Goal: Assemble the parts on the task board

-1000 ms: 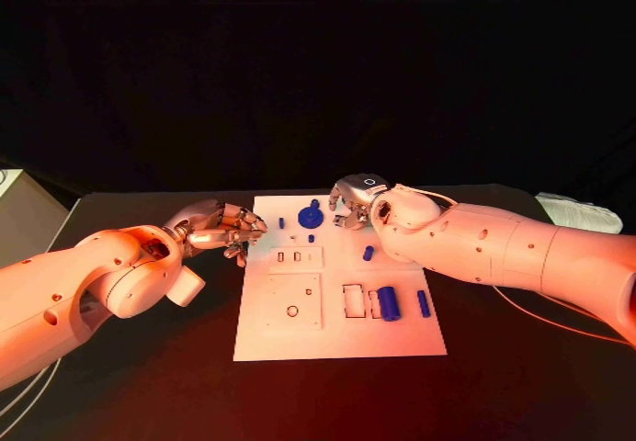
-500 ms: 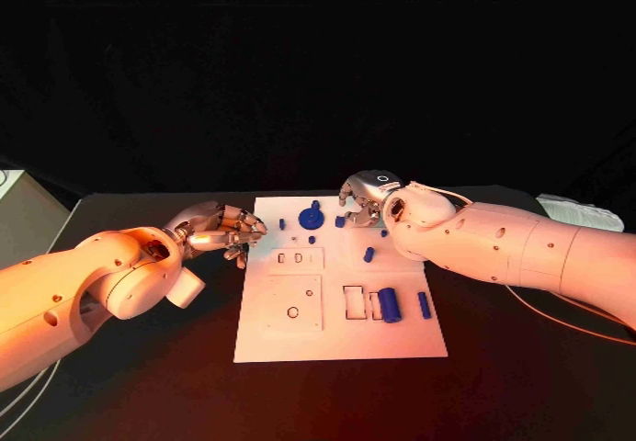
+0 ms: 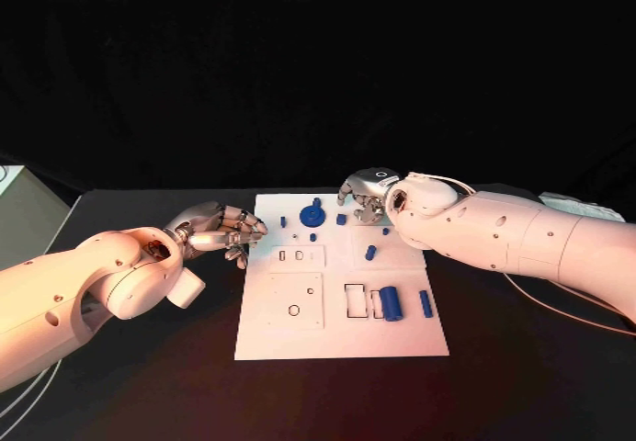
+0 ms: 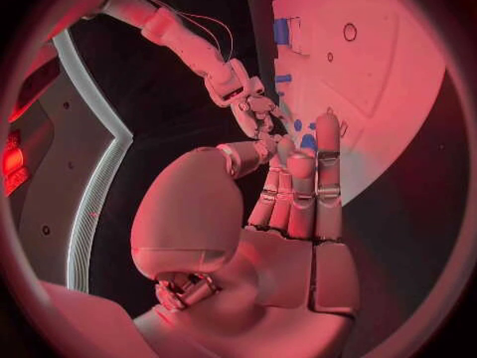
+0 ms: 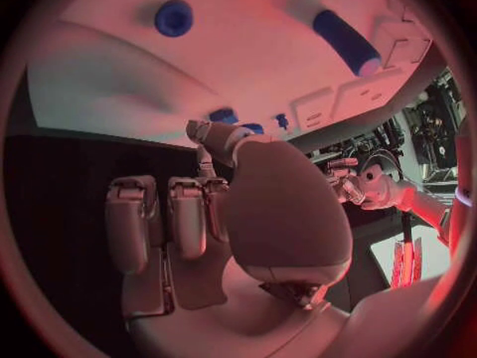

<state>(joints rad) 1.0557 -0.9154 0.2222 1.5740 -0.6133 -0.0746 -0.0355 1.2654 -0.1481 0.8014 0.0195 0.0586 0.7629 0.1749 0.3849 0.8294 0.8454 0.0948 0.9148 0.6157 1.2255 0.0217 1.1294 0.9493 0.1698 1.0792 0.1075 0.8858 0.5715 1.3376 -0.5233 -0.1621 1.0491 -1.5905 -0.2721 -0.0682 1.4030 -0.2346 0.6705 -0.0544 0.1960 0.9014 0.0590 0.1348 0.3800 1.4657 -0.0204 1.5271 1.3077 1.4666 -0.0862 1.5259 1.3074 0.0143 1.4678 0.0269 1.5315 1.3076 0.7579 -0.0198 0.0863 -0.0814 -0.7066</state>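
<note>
Dark room, black desk (image 3: 132, 367) w/ the white task board (image 3: 339, 342) lying mid-desk between both arms. Blue parts sit on it: a round gear-like disc (image 3: 312, 217) near the far edge, a small block (image 3: 341, 220) just beside it, a short peg (image 3: 369, 252) mid-board, a fat cylinder (image 3: 390, 302) beside a rectangular slot, and a thin bar (image 3: 425, 303) near the board's right edge. Right hand (image 3: 363, 197) hovers over the far edge close to the disc and block, fingers curled in; can't tell if it's pinching anything. Left hand (image 3: 219, 230) sits just off the board's left edge, fingers gathered together, apparently holding nothing. Step looks like an early pick: most parts loose, slots unfilled. Next move prob. needs the right hand to drop onto a far-edge part, pinch cleanly, then line it up w/ its recess.
</note>
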